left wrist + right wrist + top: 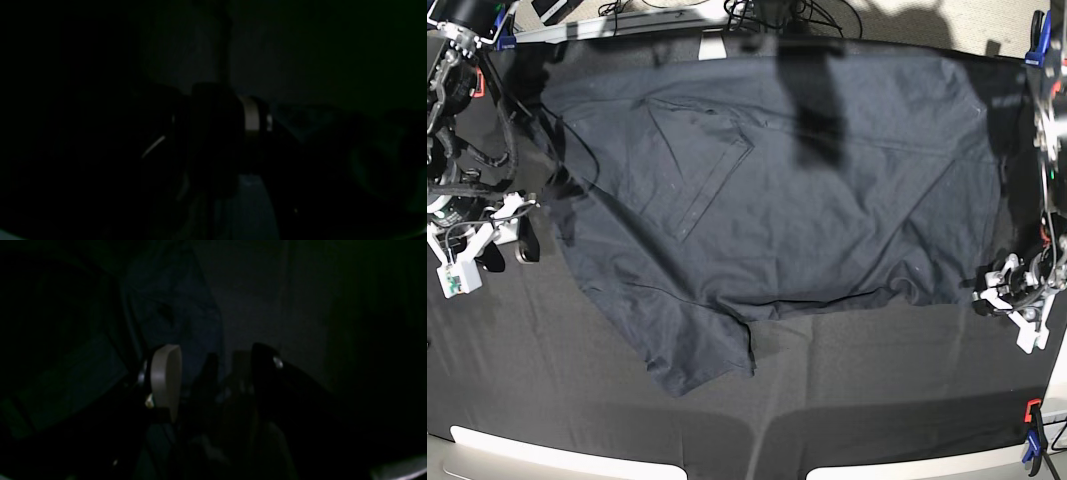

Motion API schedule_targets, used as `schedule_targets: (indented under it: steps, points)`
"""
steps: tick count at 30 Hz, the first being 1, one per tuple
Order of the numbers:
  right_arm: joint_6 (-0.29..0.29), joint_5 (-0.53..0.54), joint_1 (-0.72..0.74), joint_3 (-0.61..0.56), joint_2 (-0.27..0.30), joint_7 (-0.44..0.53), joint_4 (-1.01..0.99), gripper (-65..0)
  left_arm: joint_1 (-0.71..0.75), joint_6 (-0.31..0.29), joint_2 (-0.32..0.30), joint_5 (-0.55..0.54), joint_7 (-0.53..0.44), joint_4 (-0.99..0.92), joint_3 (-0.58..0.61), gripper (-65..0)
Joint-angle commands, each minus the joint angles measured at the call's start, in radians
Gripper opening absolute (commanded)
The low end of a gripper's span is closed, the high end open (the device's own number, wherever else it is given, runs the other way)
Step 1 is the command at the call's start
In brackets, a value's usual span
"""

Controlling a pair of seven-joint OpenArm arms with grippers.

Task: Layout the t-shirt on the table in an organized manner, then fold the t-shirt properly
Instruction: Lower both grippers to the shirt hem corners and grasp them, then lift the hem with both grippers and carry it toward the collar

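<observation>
At the left edge of the base view the right hand (507, 240) sits just beside the t-shirt (827, 220), at its left border. In its wrist view the pale pad (165, 380) stands well apart from the dark finger opposite. Nothing shows between them, so this hand reads as released.

The garment lies spread over the upper and middle part of the worktop (877, 400), but not yet neatly. In the upper left of the frame a triangular flap (702, 170) is doubled back onto the body. Lower left, a loose corner (697, 365) trails down towards the near rim. These two spots look like the work of the laying-out step. The released hand would do well to take the doubled flap by its free edge and draw it outward, low over the cloth. A high lift would likely drag the whole shirt with it.

Across the middle the fabric is fairly flat, with shallow creases only.

At the right edge of the frame the left hand (1012, 295) rests near the shirt's lower right corner. Its wrist view is too dark, so I cannot tell whether it is clenched, released or pinching fabric. If it does hold the corner, keeping that side anchored would give the other hand something to pull against. A blue clamp (1032, 450) marks the lower right rim.
</observation>
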Motion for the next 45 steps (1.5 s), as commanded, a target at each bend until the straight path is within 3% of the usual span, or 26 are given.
schedule_targets:
  steps: [1, 9, 15, 20, 23, 28, 31, 37, 42, 45]
  points:
    - [-0.002, 0.008, 0.013, 0.005, 0.019, 0.018, 0.016, -32.3, -0.026, -0.004, -0.011, -0.006, -0.015, 0.000, -0.004, -44.5]
    - [-0.003, 0.009, 0.017, 0.005, 0.019, 0.015, 0.016, -32.3, -0.021, -0.061, 0.003, -0.007, 0.055, -0.013, -0.004, -45.0]
    - [-0.003, 0.009, 0.018, 0.005, 0.019, 0.016, 0.016, -32.3, -0.021, -0.185, -0.001, -0.097, 0.115, -0.013, -0.004, -45.0]
    - [-0.004, 0.009, 0.019, 0.005, 0.019, 0.016, 0.016, -32.3, -0.021, -0.188, -0.003, -0.119, 0.145, -0.013, -0.004, -53.0]
    - [-0.003, 0.009, 0.020, 0.005, 0.019, 0.030, 0.016, -32.3, -0.021, -0.188, -0.008, -0.119, 0.142, -0.013, -0.004, -63.9]
    - [-0.003, 0.008, 0.037, -0.005, 0.019, 0.171, -0.047, -32.2, -0.021, -0.187, -0.008, -0.119, 0.126, -0.013, -0.004, -65.0]
    - [-0.004, 0.008, 0.122, -0.055, 0.019, 0.202, -0.162, -32.2, -0.021, -0.187, -0.008, -0.119, 0.126, -0.013, -0.004, -65.0]
    - [-0.046, -0.003, 0.439, -0.301, 0.018, 0.074, -0.505, -32.3, -0.021, -0.180, -0.006, -0.119, 0.126, -0.013, -0.004, -65.0]
    - [-0.068, -0.052, 0.702, -0.502, 0.013, 0.096, -0.879, -32.3, -0.021, -0.180, -0.003, -0.119, 0.126, -0.013, -0.004, -65.0]
    - [-0.068, -0.071, 0.826, -0.571, 0.002, 0.158, -1.094, -32.3, -0.021, -0.180, -0.003, -0.119, 0.126, -0.013, -0.004, -65.0]
